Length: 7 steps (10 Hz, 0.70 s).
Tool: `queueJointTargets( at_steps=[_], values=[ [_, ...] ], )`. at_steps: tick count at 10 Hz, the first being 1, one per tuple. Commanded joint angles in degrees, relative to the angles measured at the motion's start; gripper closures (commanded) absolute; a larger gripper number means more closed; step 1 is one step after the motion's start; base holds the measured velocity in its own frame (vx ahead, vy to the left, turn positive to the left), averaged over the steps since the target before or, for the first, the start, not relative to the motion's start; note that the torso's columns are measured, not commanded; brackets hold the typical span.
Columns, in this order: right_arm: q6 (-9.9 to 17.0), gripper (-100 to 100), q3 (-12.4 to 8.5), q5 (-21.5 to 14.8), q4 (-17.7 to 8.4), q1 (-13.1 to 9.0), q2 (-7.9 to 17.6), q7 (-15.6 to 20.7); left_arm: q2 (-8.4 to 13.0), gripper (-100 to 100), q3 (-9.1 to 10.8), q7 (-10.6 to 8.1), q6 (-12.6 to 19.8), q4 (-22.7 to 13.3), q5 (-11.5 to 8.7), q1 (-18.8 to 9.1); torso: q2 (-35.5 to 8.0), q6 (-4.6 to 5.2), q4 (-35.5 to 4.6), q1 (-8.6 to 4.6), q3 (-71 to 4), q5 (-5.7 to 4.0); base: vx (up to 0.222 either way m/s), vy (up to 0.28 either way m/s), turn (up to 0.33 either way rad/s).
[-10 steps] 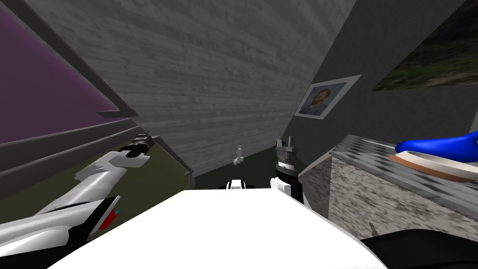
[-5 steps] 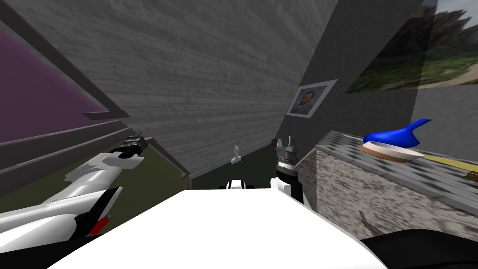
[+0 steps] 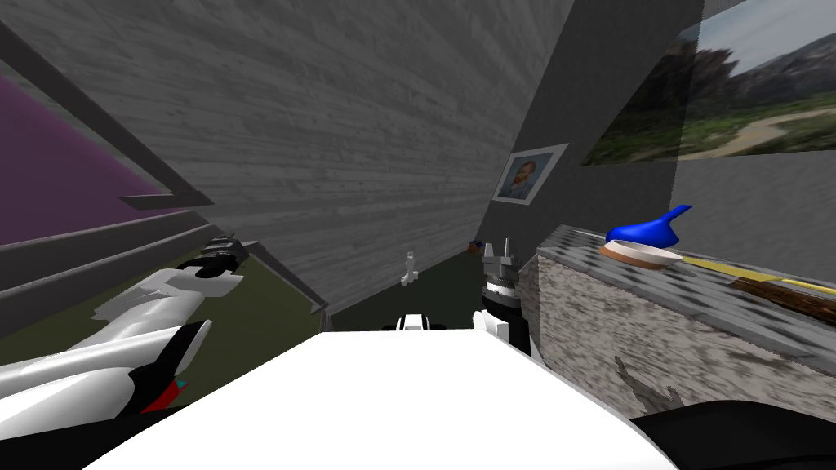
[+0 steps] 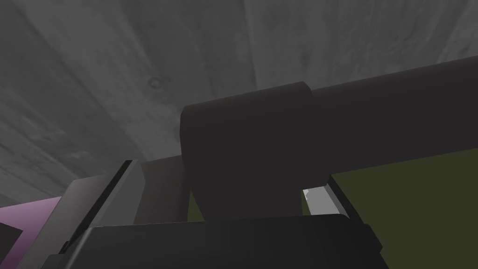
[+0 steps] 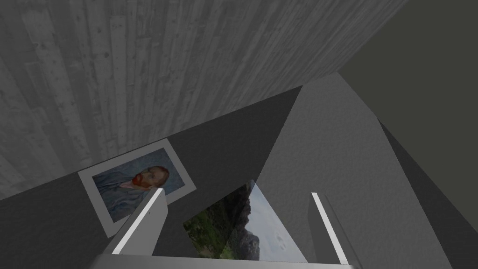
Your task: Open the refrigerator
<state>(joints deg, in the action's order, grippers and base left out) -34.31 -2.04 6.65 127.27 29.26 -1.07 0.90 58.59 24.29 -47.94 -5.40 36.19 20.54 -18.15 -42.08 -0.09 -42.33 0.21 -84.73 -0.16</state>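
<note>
The refrigerator door shows as an olive-green panel [image 3: 245,322] with a dark frame, on my left. My left gripper [image 3: 223,245] reaches out to its upper edge. In the left wrist view a thick dark handle post [image 4: 252,154] stands between the two fingers [image 4: 319,200] of the left gripper [image 4: 219,182], which stand open around it. A dark bar [image 4: 397,116] runs off from the post above the olive door face [image 4: 415,201]. My right gripper [image 3: 498,246] points upward in front of my chest, open and holding nothing [image 5: 238,233].
A speckled stone counter [image 3: 653,351] stands close on my right, carrying a blue object [image 3: 649,230] over a shallow dish [image 3: 641,253]. A small white object [image 3: 411,269] lies ahead by the grey plank wall. A purple panel [image 3: 57,171] lies far left.
My view has swung: the counter, dish and portrait slid leftward in the picture. The left arm shifted slightly left with it, still at the door's edge. The right gripper stays put.
</note>
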Motion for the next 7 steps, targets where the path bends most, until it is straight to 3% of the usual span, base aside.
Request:
queueJointTargets(
  at_steps=[1, 2, 3, 6, 7],
  values=[
    [0.0, 0, 0.0, 0.0, 0.0, 0.0, 0.0, 0.0, 0.7, -100, -0.03, 0.00, -0.3, -3.4, 0.0, -0.5, -0.1, -0.08, 0.0, 0.17, 0.1, 0.16, 0.014, -0.006, -0.004],
    [0.0, 0, 0.0, 0.0, 0.0, 0.0, 0.0, 0.0, 2.1, -100, 1.35, -0.91, -3.2, -6.6, 2.1, -3.7, -0.1, -0.10, 0.1, 0.39, 0.1, 0.32, -0.088, -0.070, -0.296],
    [0.0, 0, 0.0, 0.0, 0.0, 0.0, 0.0, 0.0, 2.1, -100, 1.35, -0.91, -3.2, -8.8, 2.1, -3.7, -0.1, 0.62, 0.0, 0.10, 0.1, 0.15, -0.118, -0.054, -0.238],
    [0.0, 0, 0.0, 0.0, 0.0, 0.0, 0.0, 0.0, 2.1, -100, 1.35, -0.91, -3.2, -11.5, 2.1, -3.7, 0.0, -0.18, 0.2, 0.12, 0.1, 0.47, -0.019, 0.007, -0.013],
    [0.0, 0, 0.0, 0.0, 0.0, 0.0, 0.0, 0.0, 2.0, -100, 2.22, 0.15, -3.9, -12.3, 2.4, -4.9, 0.0, -0.13, 0.2, 0.19, 0.1, 0.51, 0.008, -0.002, 0.010]
  ],
)
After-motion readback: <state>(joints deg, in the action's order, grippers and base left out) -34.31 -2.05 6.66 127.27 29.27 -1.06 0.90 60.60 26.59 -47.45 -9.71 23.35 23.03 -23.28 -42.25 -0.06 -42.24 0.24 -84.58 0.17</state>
